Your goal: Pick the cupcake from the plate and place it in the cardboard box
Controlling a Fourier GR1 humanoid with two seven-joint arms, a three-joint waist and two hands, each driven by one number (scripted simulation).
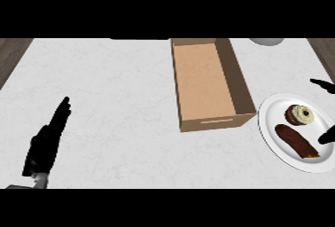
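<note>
Nearest, at the lower left, the left hand (44, 144) rests open on the counter (111, 88), fingers straight and pointing up the view, well apart from everything the task concerns.

At the right lies the plate (273, 141), white and round, just beside the box. On it sits the cupcake (300, 115), dark with a pale top, toward the plate's far side, and nearer, a long brown pastry (296, 141) lying aslant. The right hand (325, 135) shows only as dark fingertips at the right edge, one over the plate's rim and another farther up; whether it is spread or closed I cannot tell. It touches nothing that I can see.

So the task looks barely begun: the cupcake is not yet grasped, and lifting, carrying and setting down are all left to do.

Past the plate's left rim stands the box (212, 84), open cardboard, long and narrow, its inside bare.

The counter is pale, marbled stone, with dark wood showing at both far corners. At the far edge sits part of a pale round object (266, 41), cut off by the view.
</note>
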